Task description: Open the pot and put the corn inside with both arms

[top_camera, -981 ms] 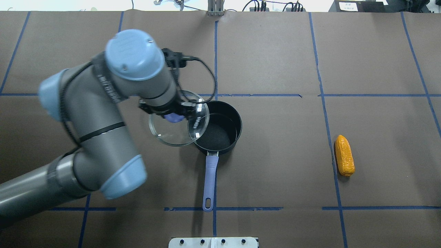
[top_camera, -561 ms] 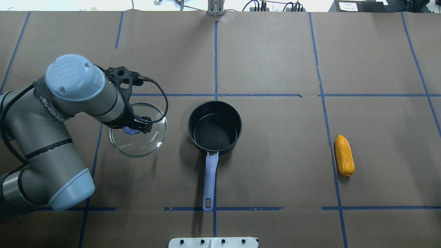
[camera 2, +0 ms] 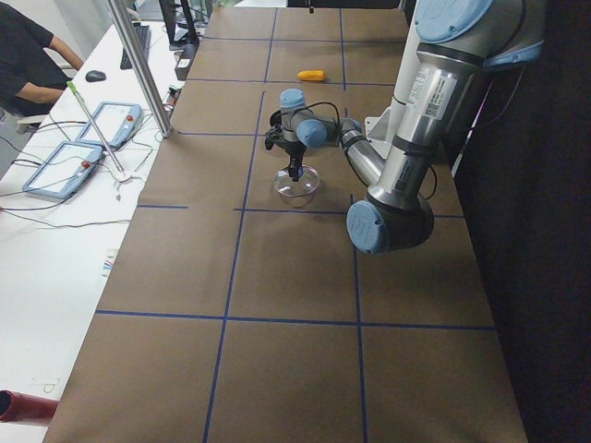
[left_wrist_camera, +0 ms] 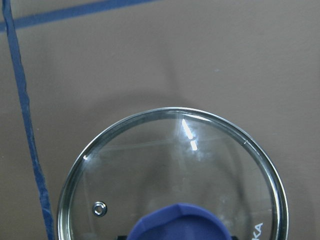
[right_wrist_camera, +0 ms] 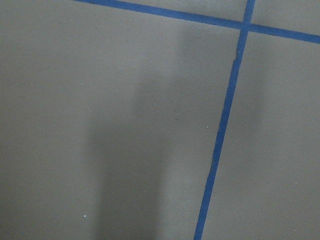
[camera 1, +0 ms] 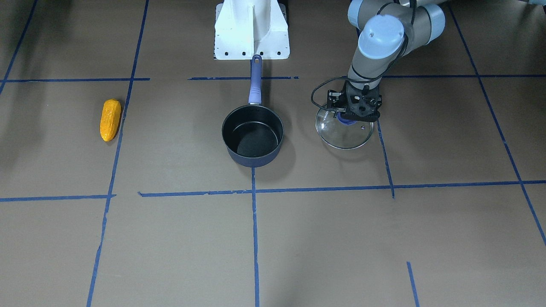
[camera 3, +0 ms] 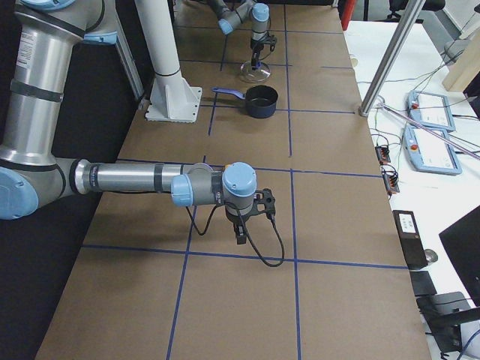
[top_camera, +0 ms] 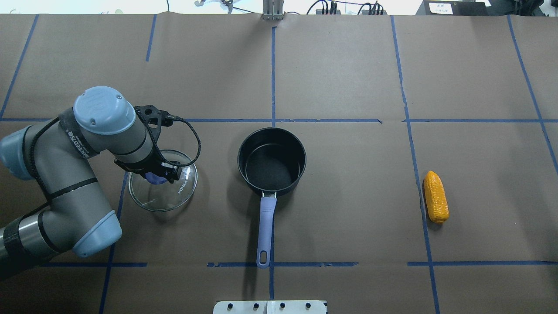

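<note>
The dark navy pot point(top_camera: 268, 170) stands open at mid-table, its purple-blue handle point(top_camera: 266, 226) pointing toward the robot; it also shows in the front view point(camera 1: 252, 136). My left gripper point(top_camera: 157, 174) is shut on the purple-blue knob point(left_wrist_camera: 180, 222) of the glass lid point(top_camera: 168, 192) and holds it level, low over the table to the pot's left; I cannot tell if it touches. The orange-yellow corn point(top_camera: 436, 196) lies on the table far right of the pot. My right gripper point(camera 3: 241, 234) shows only in the exterior right view, low over bare table; I cannot tell its state.
The white robot base point(camera 1: 251, 30) stands behind the pot's handle. Blue tape lines point(top_camera: 272, 78) cross the brown table cover. Operator desks with tablets point(camera 2: 65, 166) lie beyond the table's far edge.
My left arm has carried the lid from over the pot's rim leftward and lower, well clear of the pot. The pot and the corn have not moved.
</note>
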Motion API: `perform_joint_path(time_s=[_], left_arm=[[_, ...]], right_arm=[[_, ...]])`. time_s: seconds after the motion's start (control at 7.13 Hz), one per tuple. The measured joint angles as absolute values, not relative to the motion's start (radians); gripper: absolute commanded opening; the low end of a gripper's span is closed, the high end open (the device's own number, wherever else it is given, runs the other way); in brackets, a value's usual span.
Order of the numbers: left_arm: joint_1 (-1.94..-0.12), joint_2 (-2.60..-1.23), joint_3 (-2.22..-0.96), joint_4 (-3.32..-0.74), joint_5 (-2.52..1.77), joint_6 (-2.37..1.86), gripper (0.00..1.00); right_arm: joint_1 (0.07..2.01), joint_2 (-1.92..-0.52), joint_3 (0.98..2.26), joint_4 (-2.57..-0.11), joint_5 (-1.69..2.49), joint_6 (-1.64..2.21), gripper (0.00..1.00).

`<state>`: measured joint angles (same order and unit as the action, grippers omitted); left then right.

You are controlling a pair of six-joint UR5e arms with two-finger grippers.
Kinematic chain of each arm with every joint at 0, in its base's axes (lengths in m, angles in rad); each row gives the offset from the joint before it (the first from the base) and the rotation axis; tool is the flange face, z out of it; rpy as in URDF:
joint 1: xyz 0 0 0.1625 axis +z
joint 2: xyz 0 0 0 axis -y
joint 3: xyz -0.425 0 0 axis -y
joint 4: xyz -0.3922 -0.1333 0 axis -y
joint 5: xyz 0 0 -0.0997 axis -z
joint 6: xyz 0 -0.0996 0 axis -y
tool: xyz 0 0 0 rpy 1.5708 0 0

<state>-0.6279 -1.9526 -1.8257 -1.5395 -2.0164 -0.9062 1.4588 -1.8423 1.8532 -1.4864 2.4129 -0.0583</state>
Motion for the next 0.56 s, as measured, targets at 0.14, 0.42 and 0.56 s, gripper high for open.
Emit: perform_joint_path(time_s=[0.14, 0.42, 0.56], left_arm=[[-0.627, -1.952, -1.814, -1.541, -2.032, -0.905, 0.73], [-0.626, -1.952, -1.805, -1.542, -2.042, -0.903, 0.99], [-0.626, -1.952, -1.801, -1.544, -2.043, -0.903, 0.99]], right_arm=[[1.457, -1.842, 1.853, -1.486, 2.413, -0.058, 1.0], [1.453, -1.842, 1.853, -1.487, 2.419, -0.057, 1.0], [1.448, -1.842, 1.853, -1.487, 2.429, -0.056, 1.0]])
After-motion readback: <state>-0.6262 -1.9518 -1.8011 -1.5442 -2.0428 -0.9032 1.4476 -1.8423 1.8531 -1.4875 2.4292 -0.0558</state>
